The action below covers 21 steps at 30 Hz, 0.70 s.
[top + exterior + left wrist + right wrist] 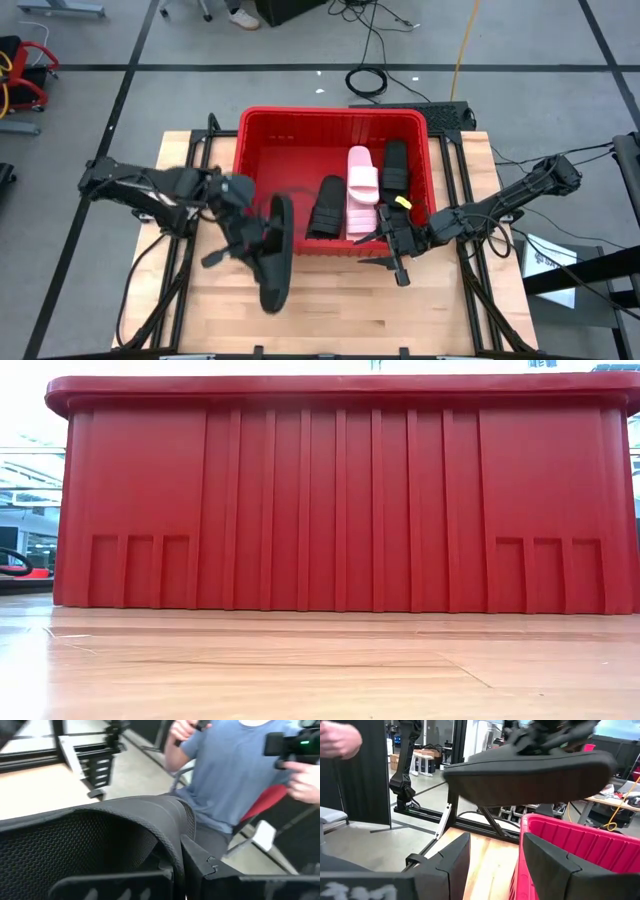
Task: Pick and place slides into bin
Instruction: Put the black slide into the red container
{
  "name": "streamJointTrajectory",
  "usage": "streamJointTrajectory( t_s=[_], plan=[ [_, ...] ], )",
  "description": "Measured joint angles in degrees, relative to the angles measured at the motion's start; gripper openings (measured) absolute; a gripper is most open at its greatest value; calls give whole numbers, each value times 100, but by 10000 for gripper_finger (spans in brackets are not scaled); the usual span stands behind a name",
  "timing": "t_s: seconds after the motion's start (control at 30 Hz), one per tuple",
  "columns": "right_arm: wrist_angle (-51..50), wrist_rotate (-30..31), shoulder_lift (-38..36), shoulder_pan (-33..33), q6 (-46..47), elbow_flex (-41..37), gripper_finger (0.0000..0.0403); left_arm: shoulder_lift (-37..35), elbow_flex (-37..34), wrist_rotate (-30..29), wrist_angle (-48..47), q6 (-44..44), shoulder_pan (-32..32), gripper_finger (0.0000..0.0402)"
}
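Note:
The red bin [335,125] stands at the table's far middle; its near wall [340,500] fills the low view. In it lie three black slides [326,208] [395,168] and two pale pink slides [361,190]. My left gripper [250,237] is shut on another black slide [277,250], just before the bin's near left corner. That slide also shows in the right wrist view [530,775], higher than the bin's rim [570,832]. My right gripper [397,255] is open and empty at the bin's near right wall. My left gripper pinches the black slide's wide strap [172,845] near its edge. One finger [115,882] is on the meshed inner side and one [215,870] on the outer side. It comes from the table's left. The slide is lifted clear of the table, lengthwise roughly near to far.
Bare wooden table [350,320] lies near of the bin. A seated person in a blue shirt [240,775] with hand-held devices is beyond the table's edge. Cables [370,78] and metal frames lie on the floor around the table.

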Motion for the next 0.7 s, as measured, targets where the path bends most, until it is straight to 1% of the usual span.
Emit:
streamJointTrajectory(
  t_s=[0.13, 0.27, 0.33, 0.43, 0.53, 0.6, 0.7],
  plan=[
    [0, 0, 0, 0, -113, 0, 171, -2, 578, -15, -982, 510, 554, 4],
    [2, 62, -4, 0, -146, 0, 171, -2, 857, -14, -1518, 893, 1241, 6],
    [-5, 329, -41, 1, -148, 0, 171, -2, 883, -28, -1642, 999, 1615, 4],
    [-27, 909, -149, -9, -159, 0, 171, 0, 884, -23, -1898, 1199, 2153, 4],
    [-248, 1350, -325, -88, -264, 0, 171, 71, 905, 19, -2054, 1499, 2691, 5],
    [-499, 1399, -482, -200, -221, 0, 171, 231, 1038, 25, -2255, 1708, 3046, 3],
    [-827, 1405, -697, -445, -1, 0, 171, 620, 1452, -5, -2885, 2141, 3486, 5]
  ],
)
